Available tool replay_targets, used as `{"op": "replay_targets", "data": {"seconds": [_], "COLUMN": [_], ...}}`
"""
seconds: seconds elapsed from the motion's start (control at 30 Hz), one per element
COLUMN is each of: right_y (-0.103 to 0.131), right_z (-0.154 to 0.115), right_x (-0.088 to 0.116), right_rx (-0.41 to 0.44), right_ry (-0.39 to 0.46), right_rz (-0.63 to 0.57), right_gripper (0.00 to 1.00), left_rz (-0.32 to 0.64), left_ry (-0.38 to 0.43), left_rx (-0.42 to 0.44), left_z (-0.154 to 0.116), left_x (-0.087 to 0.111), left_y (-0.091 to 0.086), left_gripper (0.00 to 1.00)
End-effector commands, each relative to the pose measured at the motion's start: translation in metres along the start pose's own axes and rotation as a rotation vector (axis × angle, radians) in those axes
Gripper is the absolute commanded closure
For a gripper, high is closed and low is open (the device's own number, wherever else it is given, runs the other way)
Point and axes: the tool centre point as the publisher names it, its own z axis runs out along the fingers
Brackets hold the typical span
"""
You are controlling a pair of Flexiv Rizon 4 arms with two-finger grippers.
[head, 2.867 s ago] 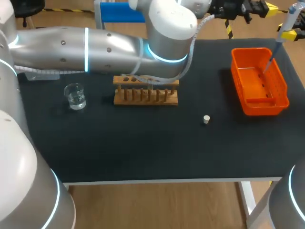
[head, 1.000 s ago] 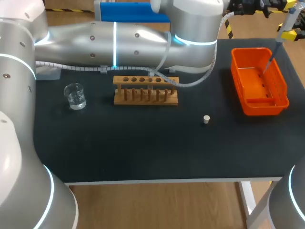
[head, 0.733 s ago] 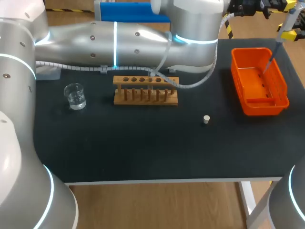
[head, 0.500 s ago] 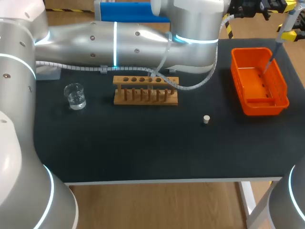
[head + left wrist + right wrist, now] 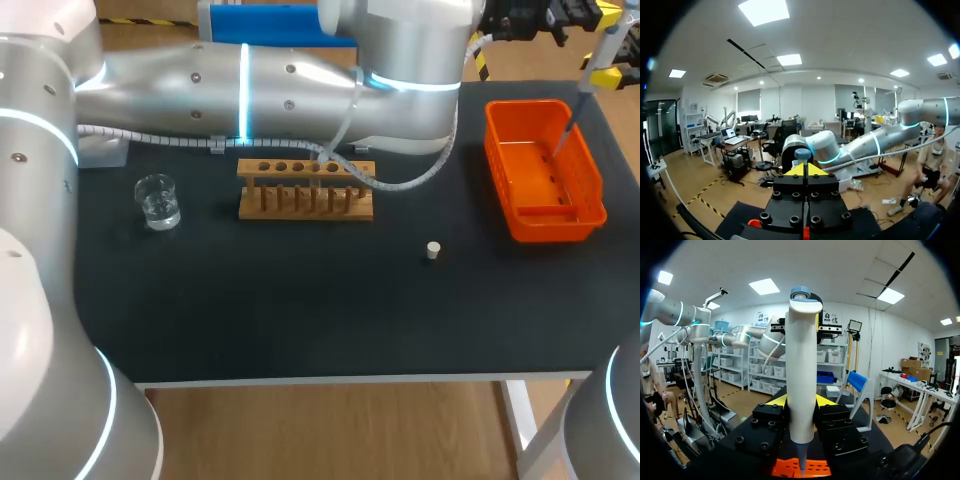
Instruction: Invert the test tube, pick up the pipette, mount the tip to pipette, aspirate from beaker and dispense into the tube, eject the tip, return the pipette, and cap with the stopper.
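Observation:
My right gripper [image 5: 607, 71] [image 5: 801, 404] is shut on the white pipette [image 5: 601, 48] [image 5: 801, 370] and holds it upright at the far right of the table. The pipette's tip [image 5: 563, 130] [image 5: 801, 463] hangs over the orange basket [image 5: 590, 180] [image 5: 782, 469]. My left arm reaches across the table's far side. Its gripper [image 5: 540, 14] [image 5: 804, 171] is shut and empty, right by the pipette's blue top button [image 5: 802, 153] [image 5: 800, 292]. The beaker [image 5: 157, 201] of water, the wooden rack [image 5: 305, 189] and the small stopper [image 5: 432, 250] stand on the black table.
A blue chair stands beyond the table's far edge behind my left arm. A grey cable [image 5: 400, 180] from that arm hangs over the rack's far side. Bare black tabletop [image 5: 300, 300] lies in front of the rack and around the stopper.
My left arm has swung right across the far side of the table, bringing its gripper up to the pipette's top. Over the last second almost nothing has moved.

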Motion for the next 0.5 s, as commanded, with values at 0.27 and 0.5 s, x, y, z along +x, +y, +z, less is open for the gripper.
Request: {"op": "replay_targets", "data": {"seconds": [0.27,0.5], "right_y": [0.005,0.005], "right_z": [-0.003,-0.003], "right_x": [-0.004,-0.004], "right_rx": [-0.001,-0.001], "right_ry": [0.011,0.011], "right_rz": [-0.001,-0.001], "right_gripper": [1.0,1.0], "left_rz": [0.014,0.013], "left_ry": [-0.019,-0.024], "left_rx": [0.006,0.006], "left_z": [0.004,0.004], "left_x": [0.001,0.001], "left_y": [0.021,0.026], "left_gripper": [1.0,1.0]}}
